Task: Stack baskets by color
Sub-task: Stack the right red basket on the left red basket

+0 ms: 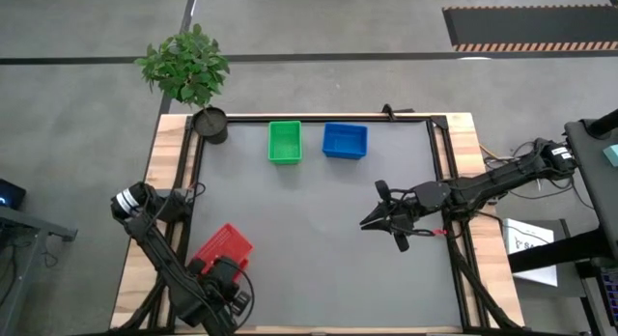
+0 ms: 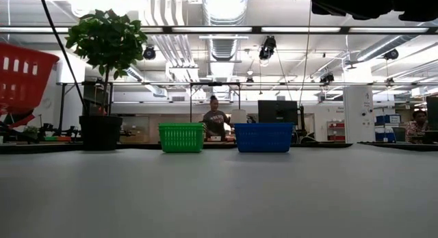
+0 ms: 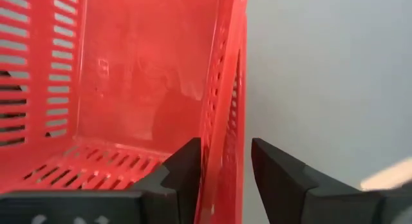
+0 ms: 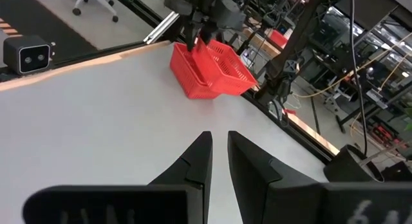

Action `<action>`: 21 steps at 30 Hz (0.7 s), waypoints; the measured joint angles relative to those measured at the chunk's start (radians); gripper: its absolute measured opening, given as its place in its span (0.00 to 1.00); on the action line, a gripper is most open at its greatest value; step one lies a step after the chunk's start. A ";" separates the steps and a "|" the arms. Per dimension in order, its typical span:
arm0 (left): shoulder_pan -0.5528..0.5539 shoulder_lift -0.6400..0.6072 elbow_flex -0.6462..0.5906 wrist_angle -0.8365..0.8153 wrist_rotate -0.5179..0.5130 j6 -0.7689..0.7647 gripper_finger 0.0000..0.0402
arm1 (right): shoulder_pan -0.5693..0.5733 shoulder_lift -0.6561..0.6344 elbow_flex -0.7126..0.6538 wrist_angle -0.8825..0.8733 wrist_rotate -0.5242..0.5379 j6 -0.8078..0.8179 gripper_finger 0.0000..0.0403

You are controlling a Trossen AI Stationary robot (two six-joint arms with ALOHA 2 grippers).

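Note:
A red basket [image 1: 224, 244] sits tilted near the table's front left corner, and its raised end [image 2: 24, 77] shows high in the low view. My left gripper [image 3: 224, 161] comes down on it from above, open, with one finger inside and one outside its side wall. A green basket [image 1: 285, 141] and a blue basket [image 1: 345, 140] stand side by side, bottoms on the mat, at the far edge. My right gripper [image 4: 219, 139] hovers over the right half of the mat, pointing level toward the red basket [image 4: 209, 69], shut on nothing. My left gripper straddles the red basket's side wall [image 3: 225, 130], fingers pointing down and lying across it. A sliver of mat shows between the outer finger [image 3: 270, 166] and the wall. Whether the inner finger [image 3: 187, 163] touches the wall I cannot tell.
A round black pot [image 1: 210, 124] with a leafy plant stands at the far left corner. A black frame [image 1: 439, 182] borders the grey mat. The mat's middle lies bare between the baskets and the arms. People sit in the room beyond the table.

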 joint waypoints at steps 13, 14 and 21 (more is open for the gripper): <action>-0.001 -0.001 0.052 -0.027 0.035 0.047 0.01 | 0.000 0.000 0.000 0.000 0.011 0.002 0.11; -0.001 -0.001 0.059 -0.027 0.046 0.046 0.01 | 0.000 0.000 0.000 -0.001 0.019 0.003 0.11; -0.011 0.000 0.070 -0.013 0.200 -0.022 0.00 | 0.000 0.000 -0.004 -0.003 0.029 0.006 0.11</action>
